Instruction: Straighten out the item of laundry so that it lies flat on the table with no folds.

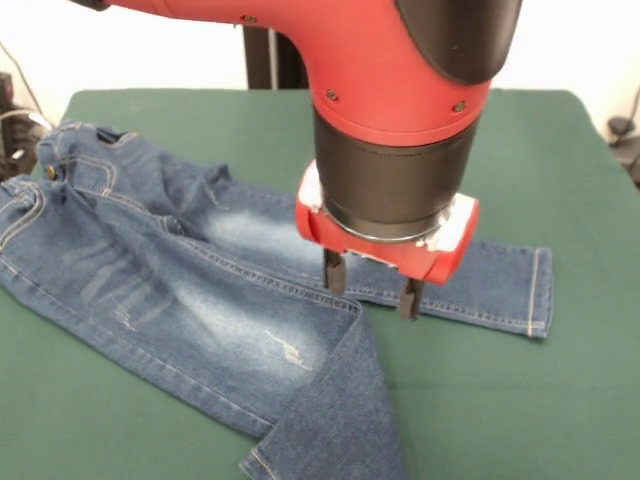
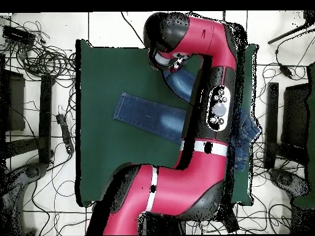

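Jeans: lie on the green table, one leg stretched flat, the other folded over on itself at the knee, so not yet flat.
Gripper: fingers spread, empty, hovering just above the crease, apparently to grasp the folded leg.

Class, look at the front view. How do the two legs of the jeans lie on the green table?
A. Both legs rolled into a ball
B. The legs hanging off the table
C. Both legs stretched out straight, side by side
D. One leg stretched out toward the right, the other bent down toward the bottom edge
D: on the jeans one leg reaches its hemmed cuff at the right, while the other turns down to the picture's bottom, below the open gripper.
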Tool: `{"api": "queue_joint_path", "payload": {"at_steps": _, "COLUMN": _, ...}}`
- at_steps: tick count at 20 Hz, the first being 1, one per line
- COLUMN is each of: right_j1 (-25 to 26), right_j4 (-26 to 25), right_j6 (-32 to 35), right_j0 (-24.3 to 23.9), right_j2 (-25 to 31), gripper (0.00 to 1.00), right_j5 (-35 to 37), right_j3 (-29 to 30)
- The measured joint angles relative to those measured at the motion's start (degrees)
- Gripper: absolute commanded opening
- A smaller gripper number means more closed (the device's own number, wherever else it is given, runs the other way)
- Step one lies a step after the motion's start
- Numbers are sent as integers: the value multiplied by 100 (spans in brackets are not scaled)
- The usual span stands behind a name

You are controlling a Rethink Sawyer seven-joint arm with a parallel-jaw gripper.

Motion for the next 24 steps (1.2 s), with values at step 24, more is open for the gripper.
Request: {"api": "queue_joint_path", "payload": {"at_steps": 24, "right_j1": 711, "right_j4": -9, "right_j6": 0, "right_j0": -547, "right_j2": 330, "gripper": 100, "right_j5": -1054, "right_j3": -133}}
